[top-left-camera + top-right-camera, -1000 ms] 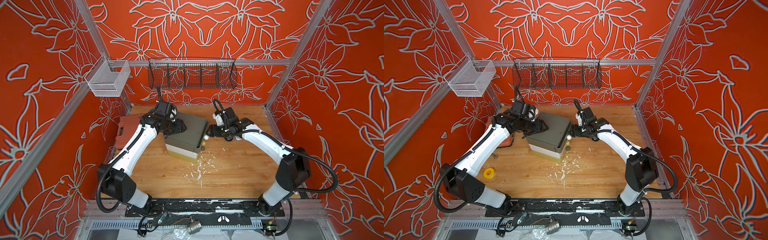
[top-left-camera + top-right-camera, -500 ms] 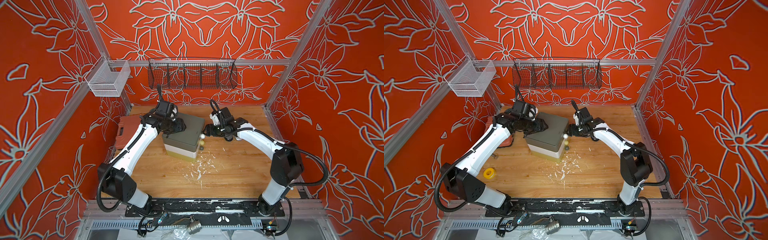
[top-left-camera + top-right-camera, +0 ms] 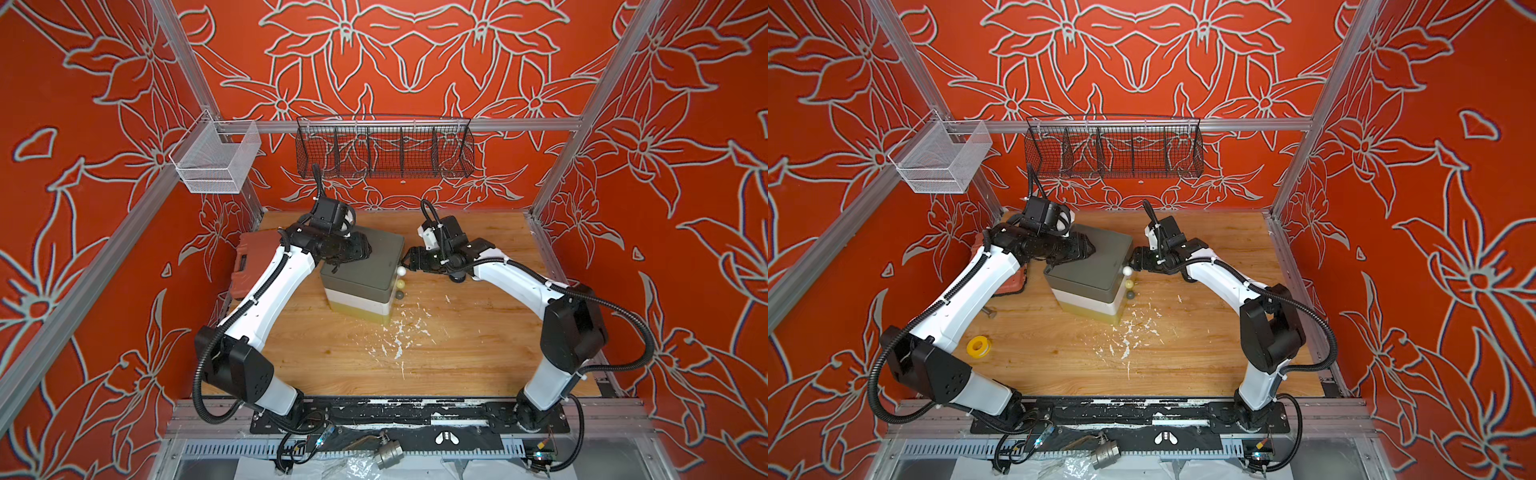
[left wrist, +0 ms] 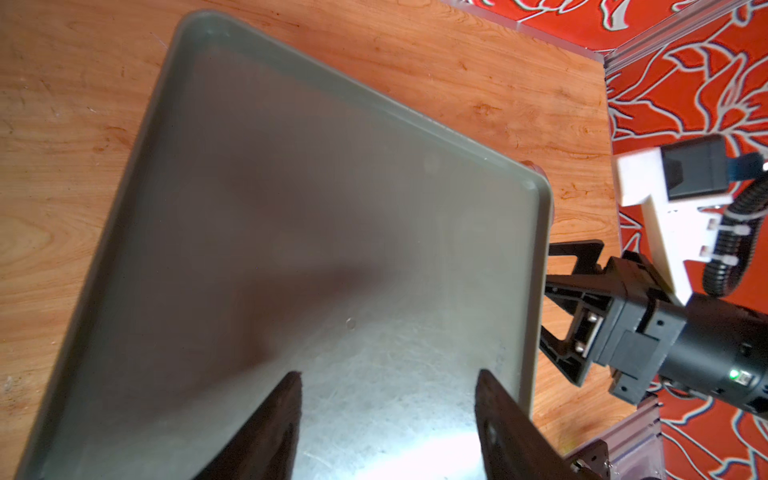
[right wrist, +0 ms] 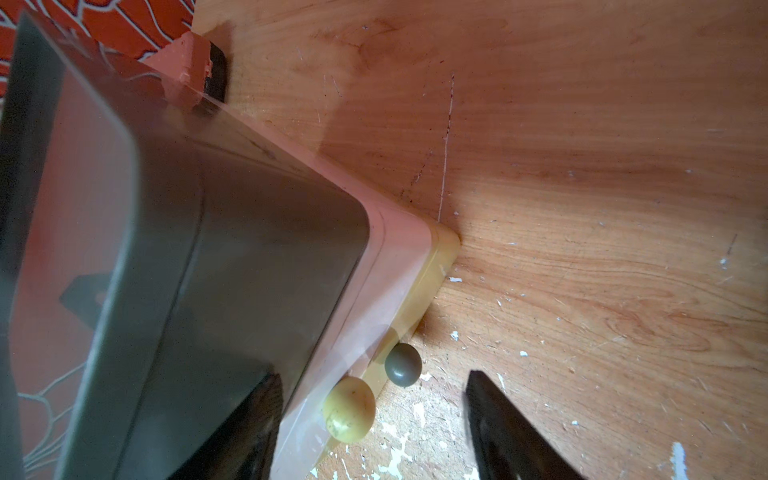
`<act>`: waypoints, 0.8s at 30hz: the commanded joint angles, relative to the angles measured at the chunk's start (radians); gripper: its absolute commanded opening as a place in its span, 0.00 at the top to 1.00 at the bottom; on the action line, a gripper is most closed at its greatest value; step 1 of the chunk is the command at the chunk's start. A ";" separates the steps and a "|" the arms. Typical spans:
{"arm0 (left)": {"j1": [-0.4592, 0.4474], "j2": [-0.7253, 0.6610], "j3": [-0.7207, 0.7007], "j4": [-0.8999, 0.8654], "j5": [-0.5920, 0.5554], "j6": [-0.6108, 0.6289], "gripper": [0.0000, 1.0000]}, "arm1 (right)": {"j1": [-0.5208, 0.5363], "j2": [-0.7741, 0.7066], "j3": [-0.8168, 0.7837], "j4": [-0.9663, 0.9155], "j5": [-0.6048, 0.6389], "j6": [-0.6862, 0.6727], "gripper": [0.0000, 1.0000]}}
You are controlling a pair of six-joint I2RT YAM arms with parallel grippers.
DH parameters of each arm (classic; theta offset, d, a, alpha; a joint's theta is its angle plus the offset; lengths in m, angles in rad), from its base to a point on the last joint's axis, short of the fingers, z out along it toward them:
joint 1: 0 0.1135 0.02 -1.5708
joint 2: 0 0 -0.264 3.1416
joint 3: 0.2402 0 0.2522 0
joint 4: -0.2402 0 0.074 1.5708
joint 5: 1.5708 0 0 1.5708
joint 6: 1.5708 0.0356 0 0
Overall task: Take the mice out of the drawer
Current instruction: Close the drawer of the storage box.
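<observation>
3 knobs (image 3: 401, 284) | 1 drawer unit (image 3: 370, 270) | left hand (image 4: 386, 376) | right hand (image 5: 374, 374)

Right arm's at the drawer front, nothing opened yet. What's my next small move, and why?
Probably settle the right gripper around the white knob and close. Its fingers stand apart beside that top knob, the drawers are all shut, no mice show, and the left gripper sits open over the unit.
</observation>
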 commanded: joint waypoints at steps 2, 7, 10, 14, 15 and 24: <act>-0.006 -0.006 0.044 -0.040 0.003 0.019 0.36 | 0.019 -0.031 -0.021 0.069 -0.066 0.049 0.30; -0.025 -0.015 0.046 -0.018 -0.022 0.013 0.36 | 0.027 -0.039 -0.032 0.118 -0.087 0.076 0.34; -0.025 -0.002 0.080 -0.053 -0.059 0.027 0.36 | 0.039 -0.029 -0.029 0.132 -0.086 0.093 0.34; -0.026 0.005 0.114 -0.083 -0.075 0.035 0.36 | 0.062 -0.006 -0.032 0.187 -0.105 0.143 0.34; -0.028 0.000 0.110 -0.083 -0.075 0.034 0.36 | 0.066 -0.004 -0.033 0.200 -0.106 0.151 0.34; -0.151 -0.085 0.047 -0.130 -0.213 0.040 0.36 | 0.015 -0.094 -0.159 0.271 -0.201 0.212 0.30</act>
